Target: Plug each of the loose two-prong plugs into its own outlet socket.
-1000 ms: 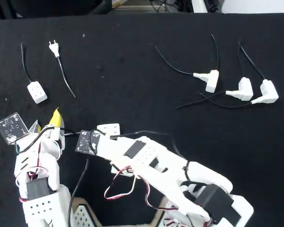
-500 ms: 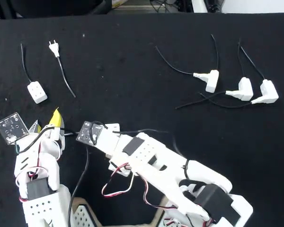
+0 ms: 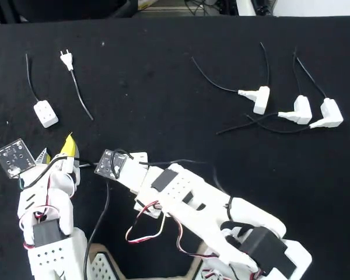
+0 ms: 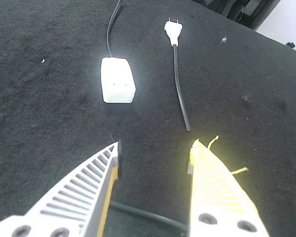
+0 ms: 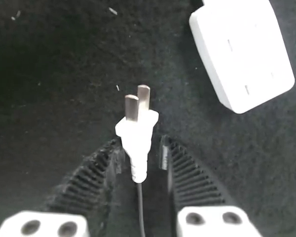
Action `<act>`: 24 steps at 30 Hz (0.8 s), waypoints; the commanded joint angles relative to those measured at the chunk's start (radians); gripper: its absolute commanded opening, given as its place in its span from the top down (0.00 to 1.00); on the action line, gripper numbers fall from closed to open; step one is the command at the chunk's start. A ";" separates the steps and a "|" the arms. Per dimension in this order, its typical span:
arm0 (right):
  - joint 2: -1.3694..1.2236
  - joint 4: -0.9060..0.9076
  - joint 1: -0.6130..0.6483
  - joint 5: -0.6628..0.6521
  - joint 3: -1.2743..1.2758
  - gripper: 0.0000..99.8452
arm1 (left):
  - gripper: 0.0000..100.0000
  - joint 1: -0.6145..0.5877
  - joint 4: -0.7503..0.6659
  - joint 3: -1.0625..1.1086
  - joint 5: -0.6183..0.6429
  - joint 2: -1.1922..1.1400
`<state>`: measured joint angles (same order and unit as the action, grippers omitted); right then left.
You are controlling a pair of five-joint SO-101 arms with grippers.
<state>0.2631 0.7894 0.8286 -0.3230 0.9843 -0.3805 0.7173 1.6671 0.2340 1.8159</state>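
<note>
My right gripper (image 5: 138, 144) is part open around a white flat-pronged plug (image 5: 136, 129), prongs pointing away, its cord running back between the fingers. A white socket block (image 5: 242, 53) lies just beyond and to one side of the prongs; in the high view this socket (image 3: 137, 157) sits by the right arm's wrist. My left gripper (image 4: 153, 148) stands open over bare mat, near the front left in the high view (image 3: 55, 150). Ahead of it lie a second white socket (image 4: 117, 87) and a round-pin plug (image 4: 172, 29), seen from above as socket (image 3: 45, 113) and plug (image 3: 66, 58).
Three white angled connector bodies with black cords lie at the back right (image 3: 258, 98), (image 3: 300, 109), (image 3: 329, 114), their cords crossing. The black mat (image 3: 163, 76) covers the whole table, with open room in the middle.
The right arm's wrist moved a little toward the back, closer to the nearby socket, between the earliest frame and half a second ago. Nothing has shifted since. The left arm has stayed still.
</note>
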 commanded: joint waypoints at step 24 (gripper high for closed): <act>0.035 -0.092 0.005 0.002 0.010 0.90 | 0.77 0.010 -0.015 -0.028 0.012 0.008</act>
<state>0.2631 0.6759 0.8286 -0.3214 1.0119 -0.3805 0.7173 1.6671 0.2340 1.8159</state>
